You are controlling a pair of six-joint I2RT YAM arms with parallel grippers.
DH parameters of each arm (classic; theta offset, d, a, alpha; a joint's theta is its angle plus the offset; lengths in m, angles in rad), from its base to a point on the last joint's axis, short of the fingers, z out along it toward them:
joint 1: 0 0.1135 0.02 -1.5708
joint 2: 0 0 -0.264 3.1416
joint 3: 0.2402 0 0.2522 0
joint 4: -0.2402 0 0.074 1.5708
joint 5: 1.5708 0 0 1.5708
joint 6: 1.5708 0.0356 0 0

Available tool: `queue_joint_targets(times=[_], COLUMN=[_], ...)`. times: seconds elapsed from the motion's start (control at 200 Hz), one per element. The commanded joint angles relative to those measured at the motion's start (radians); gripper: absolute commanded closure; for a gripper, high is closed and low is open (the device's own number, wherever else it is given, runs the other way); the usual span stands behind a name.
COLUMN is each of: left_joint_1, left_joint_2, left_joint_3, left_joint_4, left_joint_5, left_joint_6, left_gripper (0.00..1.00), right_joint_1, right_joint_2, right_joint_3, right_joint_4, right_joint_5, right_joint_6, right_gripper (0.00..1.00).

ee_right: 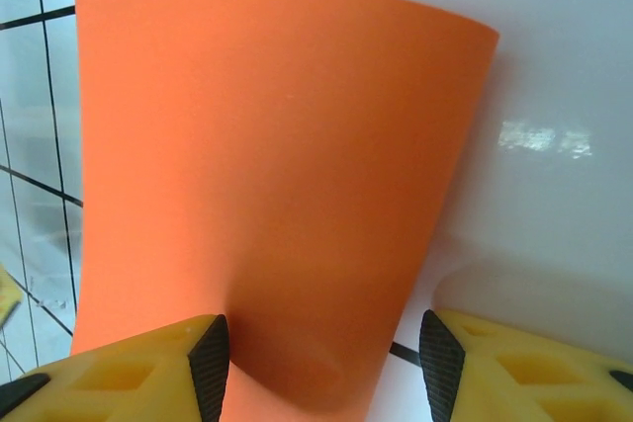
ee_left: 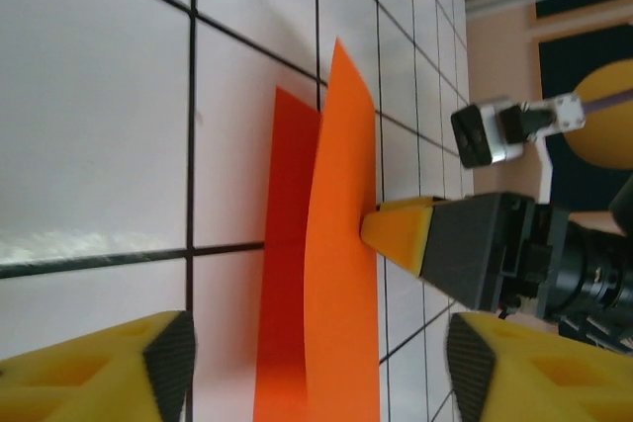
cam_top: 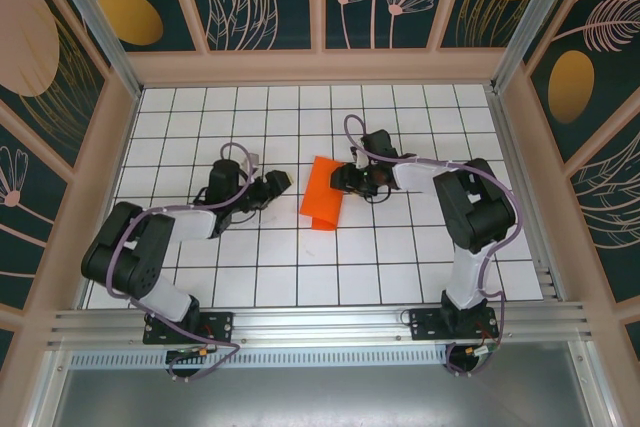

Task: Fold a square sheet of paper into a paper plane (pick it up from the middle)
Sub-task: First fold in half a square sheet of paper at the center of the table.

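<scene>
Paper [cam_top: 322, 199], bright orange and folded over, lies on the white tiled table [cam_top: 400, 257] between my two hands. My left hand [ee_left: 316, 373] has its fingers spread wide, and the paper sits just ahead of the gap, one curled layer raised above a darker one. My right hand [ee_right: 321, 358] is spread as well, with the near end of the curled paper lying between its fingers, not pinched. From the left wrist I see one yellow right fingertip [ee_left: 396, 229] touching the paper's side.
</scene>
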Motion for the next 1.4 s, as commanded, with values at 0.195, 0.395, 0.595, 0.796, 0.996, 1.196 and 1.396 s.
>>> queue_joint_targets(times=[0.195,0.395,0.595,0.796,0.996,1.196,1.396], left_joint_1=[-0.075,-0.092,-0.097,-0.109,-0.113,-0.132,-0.161], left_joint_2=[0.119,0.199,0.222,0.249,0.26,0.255,0.278], left_joint_3=[0.075,0.106,0.12,0.141,0.146,0.153,0.198], left_joint_4=[0.128,0.15,0.139,0.177,0.231,0.291,0.233], left_joint_5=[0.089,0.113,0.096,0.126,0.138,0.16,0.156], left_joint_6=[-0.041,-0.052,-0.048,-0.064,-0.079,-0.087,-0.052], left_gripper=[0.45,0.52,0.5,0.68,0.95,1.0,1.0], right_joint_1=[-0.006,-0.011,-0.015,-0.018,-0.029,-0.094,-0.141], right_joint_2=[-0.048,-0.056,-0.061,-0.066,-0.101,-0.234,-0.246], right_joint_3=[-0.034,-0.041,-0.044,-0.046,-0.058,-0.184,-0.257], right_joint_4=[0.017,0.027,0.032,0.033,0.035,0.182,0.251], right_joint_5=[-0.053,-0.072,-0.085,-0.095,-0.087,-0.141,-0.2], right_joint_6=[-0.006,0.002,0.009,0.013,0.024,0.083,0.119], right_gripper=[0.43,0.44,0.44,0.44,0.45,0.42,0.39])
